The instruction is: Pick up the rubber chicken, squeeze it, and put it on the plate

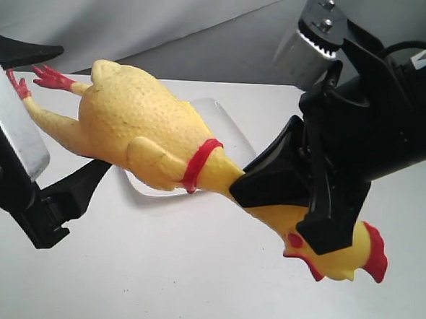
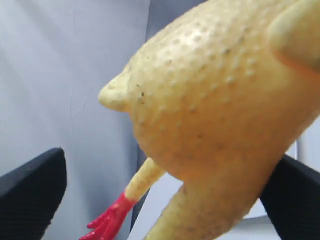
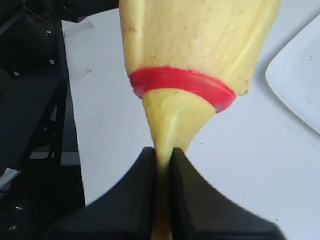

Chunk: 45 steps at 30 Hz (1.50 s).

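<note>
While the right pincer (image 1: pixel 297 204) clamps the neck of the long yellow bumpy-skinned rubber chicken (image 1: pixel 139 126), you have the toy stretched across the exterior view, red feet (image 1: pixel 51 77) toward the left arm and head toward the right arm. Check the right wrist view: right pincer (image 3: pixel 161 159) is pinched narrow on the neck just past the red neck band (image 3: pixel 182 82), and the rubber is flattened thin between the two black fingers. Head with red comb (image 1: pixel 375 252) sticks out beyond those fingers, over the white table (image 1: pixel 190 288). Chicken body spans the glossy white square plate (image 1: pixel 233 132); only a corner and an edge of it show underneath. Contact between body and plate: none. Your left pincer (image 1: pixel 82 108) stands wide, one black finger on each side of the legs and rump. In the left wrist view the rump fills the gap between the fingers (image 2: pixel 30 187), and no squeeze mark shows on the rubber. Plate (image 3: pixel 300 80) lies just beside the chicken in the right wrist view.
</note>
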Each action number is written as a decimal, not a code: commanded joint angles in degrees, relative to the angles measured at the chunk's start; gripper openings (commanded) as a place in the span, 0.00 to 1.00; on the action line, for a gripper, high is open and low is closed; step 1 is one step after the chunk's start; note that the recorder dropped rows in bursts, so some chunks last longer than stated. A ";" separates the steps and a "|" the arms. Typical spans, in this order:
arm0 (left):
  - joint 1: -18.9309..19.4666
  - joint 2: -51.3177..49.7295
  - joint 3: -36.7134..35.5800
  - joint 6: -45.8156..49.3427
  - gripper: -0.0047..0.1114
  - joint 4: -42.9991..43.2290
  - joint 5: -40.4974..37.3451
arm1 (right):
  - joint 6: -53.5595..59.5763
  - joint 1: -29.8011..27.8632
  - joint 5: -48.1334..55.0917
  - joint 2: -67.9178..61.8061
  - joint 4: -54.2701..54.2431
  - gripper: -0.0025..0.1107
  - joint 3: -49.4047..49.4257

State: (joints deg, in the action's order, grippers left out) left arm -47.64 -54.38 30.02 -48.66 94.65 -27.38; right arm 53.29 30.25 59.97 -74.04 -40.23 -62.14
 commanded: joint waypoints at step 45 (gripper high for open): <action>0.03 0.32 0.29 7.62 0.40 5.30 21.37 | -3.69 -0.07 1.22 0.19 -2.09 0.02 0.08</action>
State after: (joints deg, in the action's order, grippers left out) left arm -47.35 -54.38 30.02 -44.66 100.25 -8.28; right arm 51.30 30.25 62.49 -74.04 -39.57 -62.14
